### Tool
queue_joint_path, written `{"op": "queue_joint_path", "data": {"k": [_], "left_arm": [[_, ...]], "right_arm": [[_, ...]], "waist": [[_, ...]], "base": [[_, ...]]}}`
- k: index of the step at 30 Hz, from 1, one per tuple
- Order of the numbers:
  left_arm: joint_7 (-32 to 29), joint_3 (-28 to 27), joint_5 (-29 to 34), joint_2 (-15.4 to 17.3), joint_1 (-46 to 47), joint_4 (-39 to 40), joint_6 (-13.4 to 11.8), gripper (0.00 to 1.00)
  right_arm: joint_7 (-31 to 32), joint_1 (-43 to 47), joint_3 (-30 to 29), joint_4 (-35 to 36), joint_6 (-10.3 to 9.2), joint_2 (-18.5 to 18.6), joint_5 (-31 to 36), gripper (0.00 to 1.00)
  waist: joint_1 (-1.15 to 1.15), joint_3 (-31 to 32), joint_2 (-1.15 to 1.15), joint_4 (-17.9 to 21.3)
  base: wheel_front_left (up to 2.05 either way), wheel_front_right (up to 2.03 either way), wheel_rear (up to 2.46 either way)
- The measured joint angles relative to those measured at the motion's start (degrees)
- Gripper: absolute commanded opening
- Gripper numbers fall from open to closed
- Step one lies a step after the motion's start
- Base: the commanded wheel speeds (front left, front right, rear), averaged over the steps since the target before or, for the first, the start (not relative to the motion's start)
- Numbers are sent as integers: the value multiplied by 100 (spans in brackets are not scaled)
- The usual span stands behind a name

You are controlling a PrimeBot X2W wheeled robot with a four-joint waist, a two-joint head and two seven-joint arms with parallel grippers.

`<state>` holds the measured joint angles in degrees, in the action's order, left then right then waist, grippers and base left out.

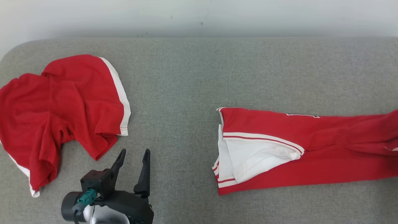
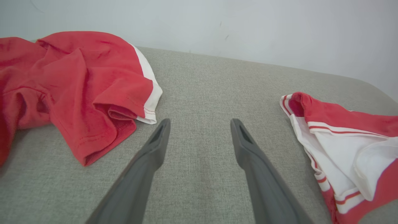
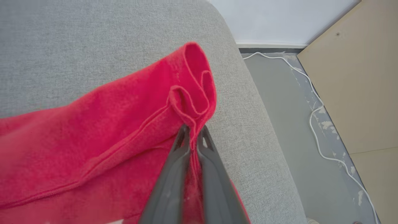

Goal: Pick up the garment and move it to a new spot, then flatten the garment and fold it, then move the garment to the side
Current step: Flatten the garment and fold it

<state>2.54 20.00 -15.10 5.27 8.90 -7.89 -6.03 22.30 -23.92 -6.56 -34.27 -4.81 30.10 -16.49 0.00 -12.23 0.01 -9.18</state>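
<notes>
Right wrist view gives me the grip: my right gripper [image 3: 193, 132] is clamped on a rolled hem of the long red knit garment with white striped trim [image 3: 118, 130], with only the fingertips biting the cloth. That end sits close to the rounded right corner of the grey woven cushion [image 3: 93, 37], and past the corner I see bare floor [image 3: 279, 102] and a thin white cable [image 3: 314, 124].

From the head view, the garment lies along the right half of the cushion, folded lengthwise. Its white inner layer is exposed at the left end, and its right end runs out of frame. My left gripper [image 1: 134, 152] hangs spread wide and empty low over the cushion, between this garment and a crumpled pair of red shorts with white side bands, touching neither.

My worries, judging from this:
- The bite is shallow and on a curled hem, so a quick lift or a drag across the coarse weave could pull the cloth out of the fingers.
- One-point lifting will likely let the stacked layers slide apart, undoing the lengthwise fold.
- Any pull further right risks tipping the end over the cushion corner onto the floor and cable.
- If I bring the left arm in carelessly, it could snag the crumpled shorts just beside it instead of the striped end.
</notes>
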Motion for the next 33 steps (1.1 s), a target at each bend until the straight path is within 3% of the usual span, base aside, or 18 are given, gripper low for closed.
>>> {"op": "queue_joint_path", "data": {"k": [6,9,19,22,33], "left_arm": [[1,-12,-56,-4,-67,-68,0,100],[1,9,-60,-13,-75,-100,1,100],[-1,118,-102,-57,-82,-223,54,100],[0,116,-121,-60,-174,-259,55,100],[0,224,-143,-88,-197,-283,99,100]], "right_arm": [[353,166,625,695,-22,-620,129,0],[479,202,1009,1015,69,-949,200,0],[847,55,1885,1969,345,-1450,433,0],[1032,-79,2191,2091,433,-1736,437,0],[1510,-296,2713,1876,481,-2382,439,0]], "waist": [[0,141,0,60],[0,208,0,109],[0,464,0,198],[0,566,0,181],[0,662,-1,-30]], "base": [[0,0,0],[0,0,0],[0,0,0],[0,0,0],[0,0,0]]}}
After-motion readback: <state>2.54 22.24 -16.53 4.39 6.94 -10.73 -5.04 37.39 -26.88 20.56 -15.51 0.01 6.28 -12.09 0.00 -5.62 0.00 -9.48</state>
